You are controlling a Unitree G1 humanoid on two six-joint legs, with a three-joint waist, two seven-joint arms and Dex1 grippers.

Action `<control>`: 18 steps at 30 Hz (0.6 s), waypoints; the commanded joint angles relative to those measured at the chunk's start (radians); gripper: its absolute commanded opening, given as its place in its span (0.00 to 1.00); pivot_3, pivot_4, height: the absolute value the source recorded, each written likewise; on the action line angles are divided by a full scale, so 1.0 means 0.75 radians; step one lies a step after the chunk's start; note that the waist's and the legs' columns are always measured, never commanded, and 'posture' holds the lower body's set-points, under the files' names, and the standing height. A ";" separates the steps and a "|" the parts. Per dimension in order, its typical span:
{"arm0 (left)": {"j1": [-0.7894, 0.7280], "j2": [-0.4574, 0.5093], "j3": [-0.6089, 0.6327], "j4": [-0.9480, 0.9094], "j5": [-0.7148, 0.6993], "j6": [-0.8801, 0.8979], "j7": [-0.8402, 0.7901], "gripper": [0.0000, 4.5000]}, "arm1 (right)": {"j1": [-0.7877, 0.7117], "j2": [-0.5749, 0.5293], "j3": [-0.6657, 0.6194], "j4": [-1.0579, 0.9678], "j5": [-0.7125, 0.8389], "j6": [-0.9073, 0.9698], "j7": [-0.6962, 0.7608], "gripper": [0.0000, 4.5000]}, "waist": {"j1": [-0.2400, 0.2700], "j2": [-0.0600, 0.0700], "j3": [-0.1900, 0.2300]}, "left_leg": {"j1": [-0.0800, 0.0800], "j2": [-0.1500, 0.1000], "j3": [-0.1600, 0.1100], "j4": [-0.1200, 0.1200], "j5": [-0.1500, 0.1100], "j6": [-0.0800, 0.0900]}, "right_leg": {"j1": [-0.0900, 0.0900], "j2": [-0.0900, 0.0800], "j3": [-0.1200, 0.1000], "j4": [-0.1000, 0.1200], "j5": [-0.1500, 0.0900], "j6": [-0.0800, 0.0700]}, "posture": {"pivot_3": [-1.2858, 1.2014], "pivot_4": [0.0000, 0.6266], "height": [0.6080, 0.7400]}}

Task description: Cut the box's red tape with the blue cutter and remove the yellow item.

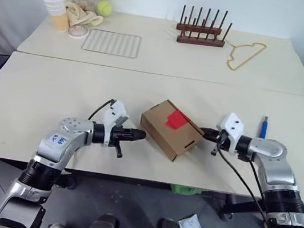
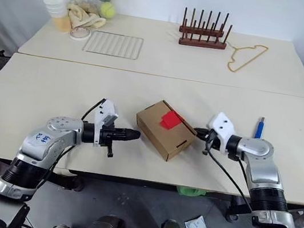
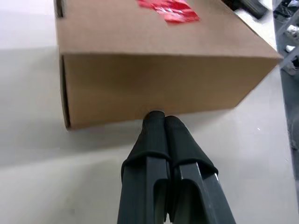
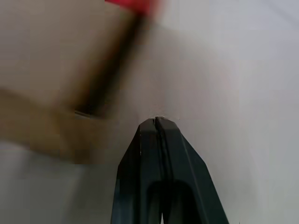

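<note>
The box (image 1: 171, 130) is dull brown cardboard, and the red tape (image 1: 176, 119) on top looks shiny and wrinkly. Near the blue plastic cutter (image 1: 264, 127), the table (image 1: 40, 90) is smooth and pale.

Bare table (image 1: 57, 90) surrounds the box (image 1: 169, 131); blue cutter (image 1: 264, 127) lies unobstructed.

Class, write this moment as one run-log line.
left gripper: shut, at box side | right gripper: shut, empty, opposite side | red tape: uncut | blue cutter: on table

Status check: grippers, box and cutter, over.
Both grippers, left and right, shut, empty, flanking box. Red tape uncut. Blue cutter on table. Nothing blocking.
</note>
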 commanded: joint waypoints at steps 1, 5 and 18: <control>-0.027 0.022 0.003 0.015 0.003 -0.029 -0.038 0.00 | 0.024 -0.016 -0.016 -0.171 0.053 0.074 0.014 0.01 | -0.001 0.000 0.000 | 0.000 0.000 0.000 0.000 0.000 0.000 | 0.000 0.000 0.000 0.000 0.000 0.000 | 0.52 0.24 1.00; -0.038 0.063 -0.007 0.054 0.017 -0.047 -0.084 0.00 | 0.093 -0.047 0.007 -0.350 0.106 0.231 0.054 0.01 | -0.002 0.000 0.000 | 0.000 0.001 0.000 -0.002 0.000 0.000 | -0.001 0.001 0.000 0.000 0.000 0.000 | 0.52 0.24 1.00; -0.015 0.072 0.005 0.078 0.013 -0.070 -0.115 0.00 | 0.248 -0.084 0.071 -0.699 0.181 0.509 0.044 0.01 | 0.002 0.000 0.000 | 0.000 0.000 0.000 -0.001 -0.001 0.000 | 0.000 0.000 0.000 0.000 0.000 0.000 | 0.52 0.24 1.00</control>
